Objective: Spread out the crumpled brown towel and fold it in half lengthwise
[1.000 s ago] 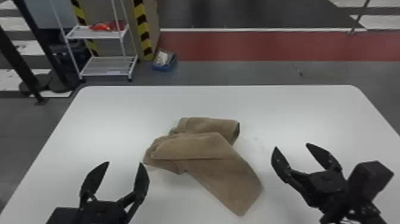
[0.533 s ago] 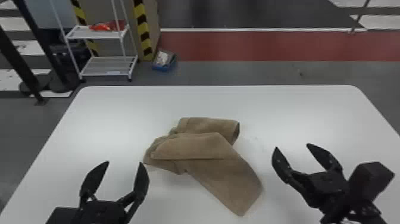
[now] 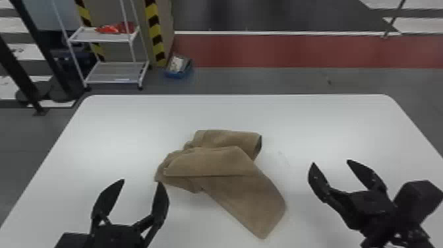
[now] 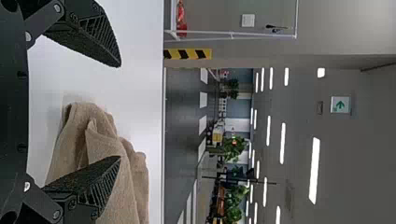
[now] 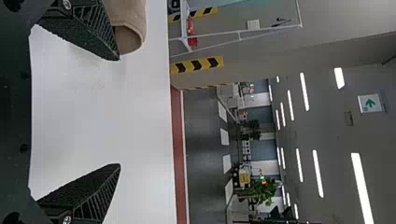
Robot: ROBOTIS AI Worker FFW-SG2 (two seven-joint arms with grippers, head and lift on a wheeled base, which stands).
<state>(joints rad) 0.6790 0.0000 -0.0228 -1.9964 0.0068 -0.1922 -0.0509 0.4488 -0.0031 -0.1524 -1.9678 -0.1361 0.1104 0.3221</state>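
Observation:
The brown towel (image 3: 227,171) lies crumpled and folded over itself mid-table, one corner pointing toward the front right. My left gripper (image 3: 141,182) is open at the front left, near the towel's left end. In the left wrist view my left gripper (image 4: 120,112) has the towel (image 4: 112,154) beyond one finger, nothing held. My right gripper (image 3: 331,162) stands open to the right of the towel, apart from it. In the right wrist view my right gripper (image 5: 119,112) has bare tabletop between its fingers, and the towel (image 5: 128,23) shows behind one finger.
The white table (image 3: 329,115) has rounded far corners. Beyond it on the floor stand a white shelf rack (image 3: 112,71) with red items and a blue bin (image 3: 178,67), both past the far left part of the table.

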